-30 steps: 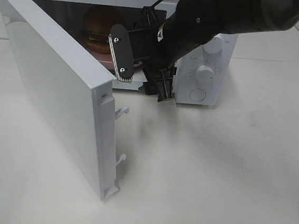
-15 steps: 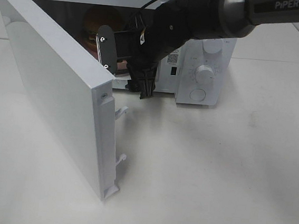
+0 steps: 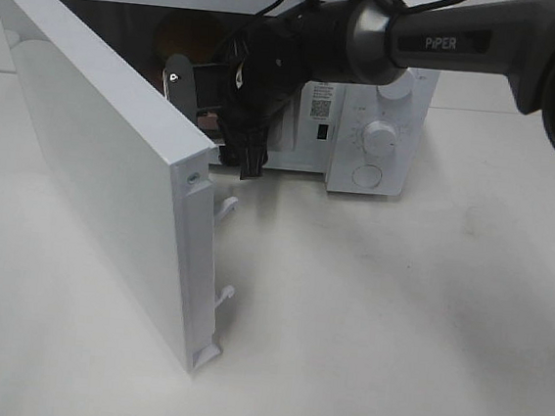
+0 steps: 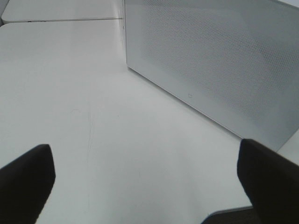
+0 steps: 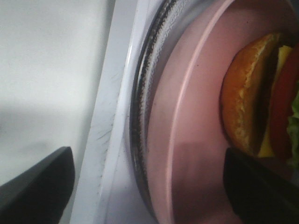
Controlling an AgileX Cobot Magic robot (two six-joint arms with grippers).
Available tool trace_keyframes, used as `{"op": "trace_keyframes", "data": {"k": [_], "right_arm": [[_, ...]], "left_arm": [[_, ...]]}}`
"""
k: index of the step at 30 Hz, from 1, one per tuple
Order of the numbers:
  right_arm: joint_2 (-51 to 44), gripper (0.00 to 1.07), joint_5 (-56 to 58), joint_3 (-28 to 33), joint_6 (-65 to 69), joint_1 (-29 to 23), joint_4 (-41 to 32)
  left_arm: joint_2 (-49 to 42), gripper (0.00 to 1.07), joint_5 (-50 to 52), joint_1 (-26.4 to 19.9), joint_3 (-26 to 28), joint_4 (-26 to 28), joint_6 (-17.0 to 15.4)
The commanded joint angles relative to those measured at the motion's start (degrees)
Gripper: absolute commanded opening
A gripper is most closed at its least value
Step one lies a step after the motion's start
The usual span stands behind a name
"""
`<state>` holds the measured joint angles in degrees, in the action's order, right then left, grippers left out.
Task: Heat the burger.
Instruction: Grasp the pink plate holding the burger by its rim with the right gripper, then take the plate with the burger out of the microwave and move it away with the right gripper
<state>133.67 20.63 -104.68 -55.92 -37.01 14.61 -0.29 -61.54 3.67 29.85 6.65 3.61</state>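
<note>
From my remote seat: the burger (image 5: 261, 112) sits on a pink plate (image 5: 187, 140) on the glass turntable (image 5: 140, 126) inside the microwave (image 3: 375, 168) — loading looks done. In the high view the cavity fills the upper left of the frame, and the right arm covers most of the opening; only a brown patch of bun shows behind it. The right gripper (image 3: 212, 123) is at the mouth of the cavity, jaws spread wide, holding nothing; the wrist view shows its dark fingers (image 5: 39, 179) on either side of the plate rim, not touching it. The left gripper (image 4: 149, 175) hangs low over bare table beside the door's perforated face, jaws spread, empty. Left to do, as I judge it: clear the right arm out, swing the door (image 3: 114, 173) shut, turn the knobs (image 3: 380, 136) at upper centre-right. The door stands wide open, slanting down the left of the frame — the arm in the opening blocks any closing for now.
</note>
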Motion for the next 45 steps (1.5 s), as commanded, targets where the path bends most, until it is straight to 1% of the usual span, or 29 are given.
{"op": "trace_keyframes", "data": {"k": [1,6,10,11,12,14,15,16,17,18,19,20,21,22,23,24,33,40,43,45], "right_arm": [[0.46,0.84,0.52,-1.09,0.52,0.00,0.63],[2.52,0.81,1.09,-3.21,0.46,1.32,0.86],[3.67,0.77,1.49,-4.47,0.46,1.32,0.69],[4.18,0.73,1.55,-5.10,0.46,1.32,0.63],[4.18,0.73,1.55,-5.10,0.46,1.32,0.63],[4.64,0.64,1.38,-5.44,0.34,1.32,0.63],[4.64,0.64,1.38,-5.44,0.34,1.32,0.63],[4.64,0.53,1.38,-5.44,-0.17,1.32,0.63],[4.64,0.53,1.38,-5.44,-0.17,1.32,0.63],[4.64,0.47,1.43,-5.44,-0.40,1.32,0.63],[4.64,0.32,1.49,-5.44,-0.40,1.32,0.63],[4.64,0.32,1.49,-5.44,-0.40,1.32,0.63],[4.64,0.17,1.66,-5.44,-0.40,1.26,0.63],[4.64,0.17,1.66,-5.44,-0.40,1.26,0.63],[4.64,0.10,1.72,-5.44,-0.40,1.26,0.52],[4.64,0.00,1.83,-5.44,-0.40,1.20,0.17],[3.21,0.00,3.55,-5.16,-0.40,-0.17,-0.11],[1.89,0.00,7.45,-4.81,-2.01,-1.49,-1.15],[0.80,0.00,7.68,-3.72,-3.95,-1.89,-1.66],[-2.06,0.00,6.13,0.52,-7.05,-1.95,-1.66]], "left_arm": [[-0.23,0.98,0.11,-0.17,-0.23,0.40,-0.29],[-0.23,0.98,0.11,-0.17,-0.23,0.40,-0.29],[-0.23,0.98,0.11,-0.17,-0.23,0.40,-0.29],[-0.23,0.98,0.11,-0.17,-0.23,0.40,-0.29],[-0.23,0.98,0.11,-0.17,-0.23,0.40,-0.29],[-0.23,0.98,0.11,-0.17,-0.23,0.40,-0.29],[-0.23,0.98,0.11,-0.17,-0.23,0.40,-0.29],[-0.23,0.98,0.11,-0.17,-0.23,0.40,-0.29],[-0.23,0.98,0.11,-0.17,-0.23,0.40,-0.29],[-0.23,0.98,0.11,-0.17,-0.23,0.40,-0.29],[-0.23,0.98,0.11,-0.17,-0.23,0.40,-0.29],[-0.23,0.98,0.11,-0.17,-0.23,0.40,-0.29],[-0.23,0.98,0.11,-0.17,-0.23,0.40,-0.29],[-0.23,0.98,0.11,-0.17,-0.23,0.40,-0.29],[-0.23,0.98,0.11,-0.17,-0.23,0.40,-0.29],[-0.23,0.98,0.11,-0.17,-0.23,0.40,-0.29],[-0.23,0.98,0.11,-0.17,-0.23,0.40,-0.29],[-0.23,0.98,0.11,-0.17,-0.23,0.40,-0.29],[-0.23,0.98,0.11,-0.17,-0.23,0.40,-0.29],[-0.23,0.98,0.11,-0.17,-0.23,0.40,-0.29]]}}
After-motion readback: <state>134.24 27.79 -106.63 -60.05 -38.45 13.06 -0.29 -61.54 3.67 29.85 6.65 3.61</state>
